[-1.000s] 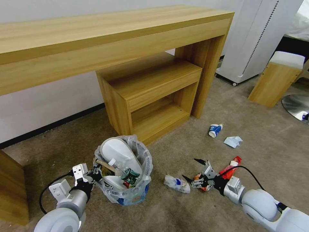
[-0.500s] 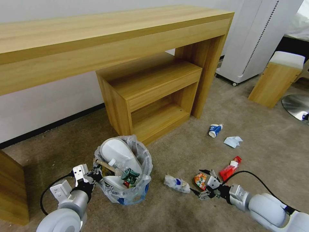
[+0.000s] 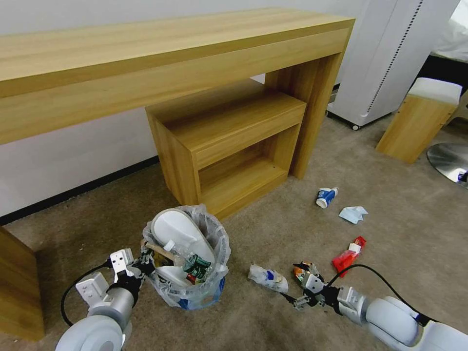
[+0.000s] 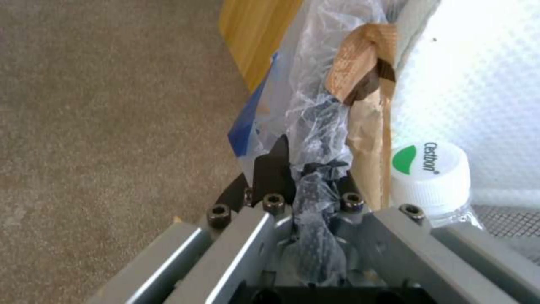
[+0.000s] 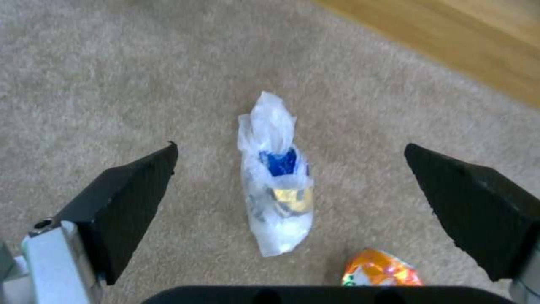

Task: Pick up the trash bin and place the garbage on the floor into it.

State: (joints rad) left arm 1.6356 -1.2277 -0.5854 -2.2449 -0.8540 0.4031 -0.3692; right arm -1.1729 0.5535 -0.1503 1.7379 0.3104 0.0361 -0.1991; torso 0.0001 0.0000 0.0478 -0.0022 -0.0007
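The trash bin, lined with a crinkly clear bag, is stuffed with a white slipper, a bottle and a crushed can. My left gripper is shut on the bag-covered rim at the bin's left side. On the carpet to the bin's right lies a crumpled white-and-blue packet. My right gripper stands open just right of it, low over the floor, with the packet ahead between its spread fingers. An orange wrapper lies close under that gripper.
More litter lies farther right: a red wrapper, a blue-white cup and a tissue. Behind the bin stands a wooden desk over a low shelf unit. A wooden stool and a chair base are at far right.
My right gripper has drawn back toward me, dropped lower and swung left, from over the orange wrapper to facing the white packet. The left arm and bin have not moved.
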